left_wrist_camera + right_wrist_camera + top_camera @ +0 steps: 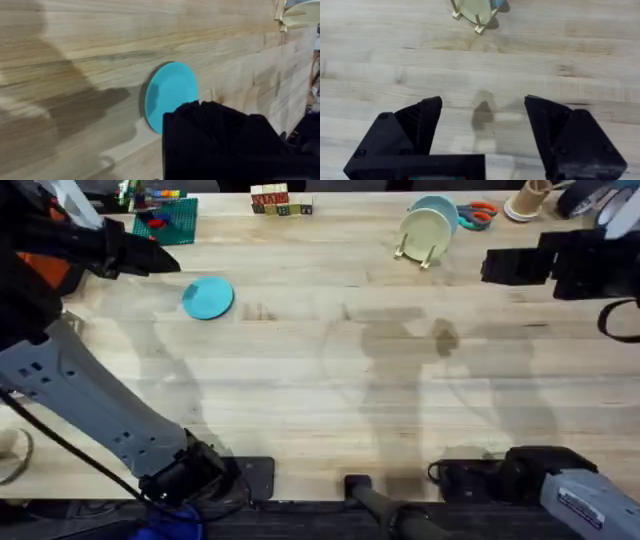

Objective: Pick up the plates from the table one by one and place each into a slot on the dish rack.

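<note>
Upper left of overhead frame: turquoise plate (208,297) flat on table (330,380), left gripper (150,258) just beside; its fingers are shut. Flat plate may slide, escape pinch. Dish rack (425,235) upper right, two plates slotted. Right gripper (482,107) spread wide, empty.

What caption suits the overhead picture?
One turquoise plate lies flat on the table; two plates stand in the dish rack.

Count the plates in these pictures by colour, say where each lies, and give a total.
Turquoise blue plates: 1, flat on the table
Pale cream-green plates: 1, on edge in the dish rack
Pale blue plates: 1, in the rack behind the cream-green one
Total: 3
</note>
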`<state>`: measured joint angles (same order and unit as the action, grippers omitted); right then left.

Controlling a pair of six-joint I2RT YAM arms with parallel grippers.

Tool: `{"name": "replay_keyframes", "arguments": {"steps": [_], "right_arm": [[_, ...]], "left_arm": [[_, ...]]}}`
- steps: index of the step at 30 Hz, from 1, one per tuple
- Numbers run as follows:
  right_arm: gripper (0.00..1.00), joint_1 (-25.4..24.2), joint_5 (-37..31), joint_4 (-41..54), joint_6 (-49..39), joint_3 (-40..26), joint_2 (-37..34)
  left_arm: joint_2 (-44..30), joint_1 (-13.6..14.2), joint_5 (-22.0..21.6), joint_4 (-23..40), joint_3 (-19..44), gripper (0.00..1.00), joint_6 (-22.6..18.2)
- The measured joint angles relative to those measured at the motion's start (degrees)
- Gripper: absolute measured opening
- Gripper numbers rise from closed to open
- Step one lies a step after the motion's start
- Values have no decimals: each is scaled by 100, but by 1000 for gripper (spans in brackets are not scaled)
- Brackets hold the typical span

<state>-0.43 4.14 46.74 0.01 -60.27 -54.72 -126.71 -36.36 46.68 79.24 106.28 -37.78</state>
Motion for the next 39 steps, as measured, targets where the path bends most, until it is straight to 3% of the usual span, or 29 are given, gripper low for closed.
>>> {"name": "replay_keyframes", "arguments": {"steps": [16, 25, 39], "right_arm": [[995, -1, -2, -2, 0, 0, 0], [995, -2, -2, -2, 22, 0, 0], [994, 0, 1, -50, 104, 0, 0]], "left_arm": [[-983, -15, -25, -160, 0, 40, -63], [-997, -55, -192, -149, 7, 41, -68], [-1098, -87, -109, -103, 66, 41, -66]]}}
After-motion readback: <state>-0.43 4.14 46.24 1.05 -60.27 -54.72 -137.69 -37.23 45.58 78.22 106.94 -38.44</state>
